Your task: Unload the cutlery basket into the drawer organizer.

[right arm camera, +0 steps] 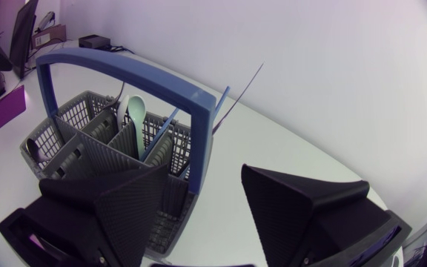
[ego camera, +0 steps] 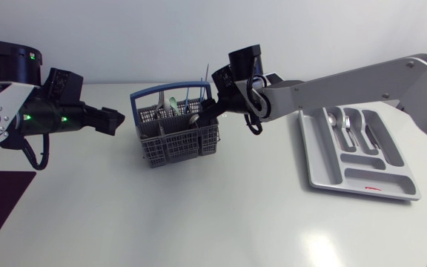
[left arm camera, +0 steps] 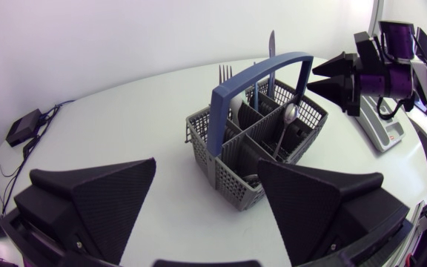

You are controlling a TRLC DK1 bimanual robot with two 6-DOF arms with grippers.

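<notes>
Left fingers [left arm camera: 95, 196] spread wide, empty, just left of the grey mesh plastic cutlery basket with blue handle [ego camera: 170, 148]. Right fingers [right arm camera: 102, 200] spread too, pinching nothing, at its right rim. Early on, by the look: spoons, forks and a knife [ego camera: 187, 111] left inside, only a few pieces [ego camera: 351, 126] in the grey plastic drawer organizer [ego camera: 325, 167] at far right. Open white desk [ego camera: 199, 215] between.

The cutlery basket [ego camera: 175, 139] is of grey plastic mesh, matt, and its blue handle [left arm camera: 258, 74] is of smooth plastic. A pale green spoon [right arm camera: 135, 111] in it looks plastic too (another spoon [left arm camera: 290, 113] is shiny metal). The drawer organizer [ego camera: 314, 159] is of smooth light grey plastic. The table [ego camera: 199, 222] is white and slightly glossy. The fingers [left arm camera: 102, 196] of the left gripper [left arm camera: 206, 165] are matt black and finely grained.
</notes>
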